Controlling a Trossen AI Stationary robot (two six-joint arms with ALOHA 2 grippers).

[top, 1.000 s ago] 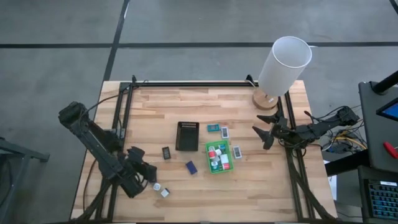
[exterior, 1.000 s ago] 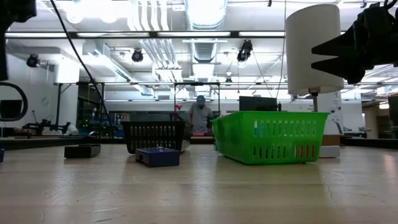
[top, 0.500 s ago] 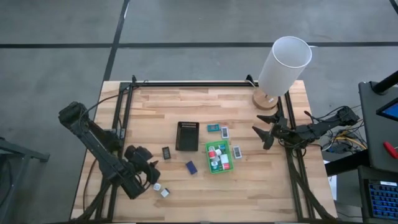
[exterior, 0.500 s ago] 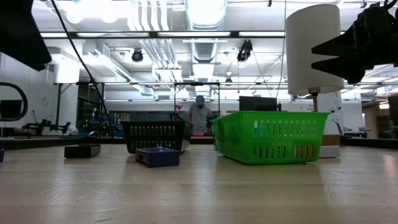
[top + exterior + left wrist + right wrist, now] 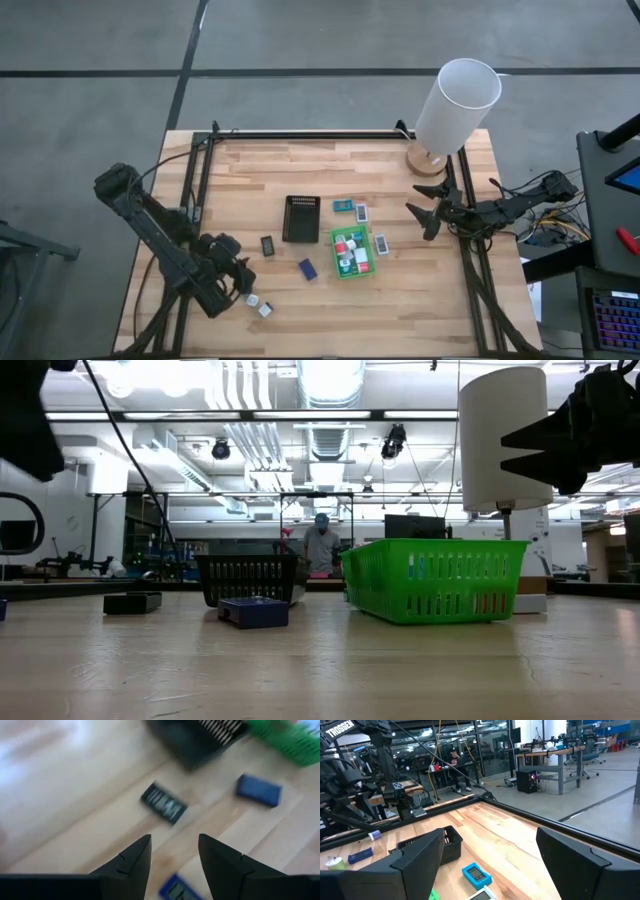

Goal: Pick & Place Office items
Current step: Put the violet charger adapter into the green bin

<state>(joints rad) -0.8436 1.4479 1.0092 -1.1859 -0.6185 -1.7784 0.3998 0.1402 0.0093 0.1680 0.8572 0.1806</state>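
Left gripper [image 5: 238, 272] hangs over the near-left part of the table [image 5: 250, 170], just left of the black packet [image 5: 267, 245]. In the left wrist view its fingers [image 5: 131, 862] stand a bit apart with bare wood showing in the gap, nothing pinched. Beyond them in that view: the black packet [image 5: 163, 803], a dark blue block [image 5: 258, 790] and another blue piece [image 5: 175, 889] right at the fingertips, cut off by the frame.

Right gripper [image 5: 425, 221] sits at the right edge of the table, near the lamp [image 5: 452, 110], up in the air. Its fingers [image 5: 415, 865] are spread wide and empty.

Where the office items are:
- a bunch of white, red and teal pieces sit inside the green tray [image 5: 351, 251]
- a white packet [image 5: 381, 244] lies just right of the tray
- a teal packet [image 5: 343, 206] and a white one [image 5: 361, 212] lie side by side, just behind the tray
- the dark blue block [image 5: 308, 268] lies just left of the tray
- two small white pieces [image 5: 259, 304] sit near the front edge, right by the left gripper

The black tray [image 5: 300, 218] sits mid-table, left of the green one; can't tell whether anything's in it. In the low view the blue block [image 5: 254, 611] lies in front of the black tray [image 5: 248, 579], and a person [image 5: 321, 546] stands far off in the room behind.
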